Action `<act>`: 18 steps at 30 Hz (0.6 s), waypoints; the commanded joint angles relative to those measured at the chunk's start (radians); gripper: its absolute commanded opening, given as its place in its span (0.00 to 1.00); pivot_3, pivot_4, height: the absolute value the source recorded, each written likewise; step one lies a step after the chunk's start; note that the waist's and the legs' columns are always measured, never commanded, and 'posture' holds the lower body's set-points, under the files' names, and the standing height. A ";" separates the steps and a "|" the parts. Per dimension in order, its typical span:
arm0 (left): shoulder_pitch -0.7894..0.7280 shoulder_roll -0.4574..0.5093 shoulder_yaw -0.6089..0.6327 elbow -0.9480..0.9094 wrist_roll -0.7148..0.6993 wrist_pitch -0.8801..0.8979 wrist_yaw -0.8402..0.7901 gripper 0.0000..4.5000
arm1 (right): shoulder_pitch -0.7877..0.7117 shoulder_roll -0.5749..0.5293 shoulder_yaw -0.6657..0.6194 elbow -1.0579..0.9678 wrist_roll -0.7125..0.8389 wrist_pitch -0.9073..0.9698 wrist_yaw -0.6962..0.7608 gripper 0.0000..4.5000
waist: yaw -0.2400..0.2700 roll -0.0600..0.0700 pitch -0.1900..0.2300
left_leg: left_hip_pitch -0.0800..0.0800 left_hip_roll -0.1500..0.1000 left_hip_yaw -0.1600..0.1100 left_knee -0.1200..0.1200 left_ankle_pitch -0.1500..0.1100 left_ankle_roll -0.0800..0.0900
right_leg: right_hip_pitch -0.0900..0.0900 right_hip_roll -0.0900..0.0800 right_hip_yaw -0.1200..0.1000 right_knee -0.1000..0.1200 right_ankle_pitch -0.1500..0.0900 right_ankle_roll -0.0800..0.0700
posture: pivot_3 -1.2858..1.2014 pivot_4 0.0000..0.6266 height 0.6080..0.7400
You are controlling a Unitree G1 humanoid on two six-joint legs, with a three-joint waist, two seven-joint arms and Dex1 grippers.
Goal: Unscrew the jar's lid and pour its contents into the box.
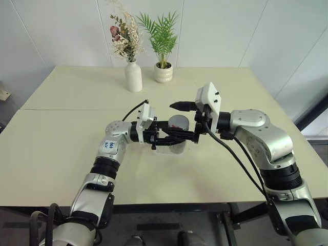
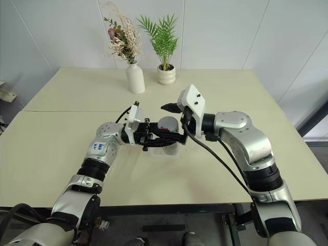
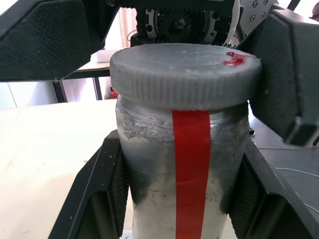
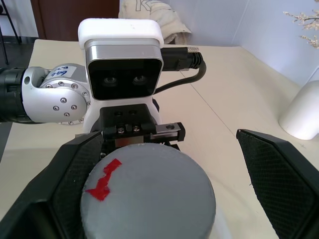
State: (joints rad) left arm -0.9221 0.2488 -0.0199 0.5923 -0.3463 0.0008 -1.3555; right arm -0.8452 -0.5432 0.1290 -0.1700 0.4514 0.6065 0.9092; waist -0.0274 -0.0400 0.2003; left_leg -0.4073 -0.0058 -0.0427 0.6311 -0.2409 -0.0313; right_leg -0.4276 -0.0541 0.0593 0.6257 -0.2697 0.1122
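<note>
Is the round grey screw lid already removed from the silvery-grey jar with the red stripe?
No, the round grey screw lid sits on top of the silvery-grey jar with the red stripe.

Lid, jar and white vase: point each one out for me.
lid (image 3: 184,69), left wrist view, on its ribbed side edge.
jar (image 3: 149,164), left wrist view, on the grey wall beside the red stripe.
white vase (image 1: 133,77), left eye view, on the middle of its body.

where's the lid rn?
The lid is screwed on the jar, held mid-table by the left gripper over the box. The open right gripper straddles it, fingers apart on either side.
</note>
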 commanded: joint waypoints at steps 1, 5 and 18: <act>-0.004 0.011 0.009 -0.031 -0.016 -0.008 -0.010 0.48 | 0.010 -0.041 -0.071 -0.032 -0.001 -0.009 -0.014 1.00 | 0.000 0.000 0.000 | 0.000 0.000 0.000 0.000 0.000 0.000 | 0.000 0.000 0.000 0.000 0.000 0.000 | 0.52 0.24 1.00; -0.005 0.015 0.012 -0.028 -0.016 -0.008 -0.004 0.48 | 0.030 -0.069 -0.094 -0.057 0.005 0.005 -0.021 1.00 | 0.000 0.000 0.000 | 0.000 0.000 0.000 0.000 0.000 0.000 | 0.000 0.000 0.000 0.000 0.000 0.000 | 0.52 0.24 1.00; -0.008 0.026 0.012 -0.005 -0.008 0.001 0.019 0.48 | 0.107 -0.149 -0.160 -0.212 0.103 0.105 -0.027 1.00 | 0.000 0.000 0.000 | 0.000 0.000 0.000 0.000 0.000 0.000 | 0.000 0.000 0.000 0.000 0.000 0.000 | 0.52 0.24 1.00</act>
State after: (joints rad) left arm -0.9222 0.2742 -0.0163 0.6017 -0.3460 0.0015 -1.3406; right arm -0.7366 -0.6790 -0.0007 -0.3267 0.5232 0.7020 0.8848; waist -0.0271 -0.0400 0.2003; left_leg -0.4071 -0.0057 -0.0427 0.6311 -0.2409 -0.0313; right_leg -0.4275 -0.0541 0.0595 0.6258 -0.2698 0.1121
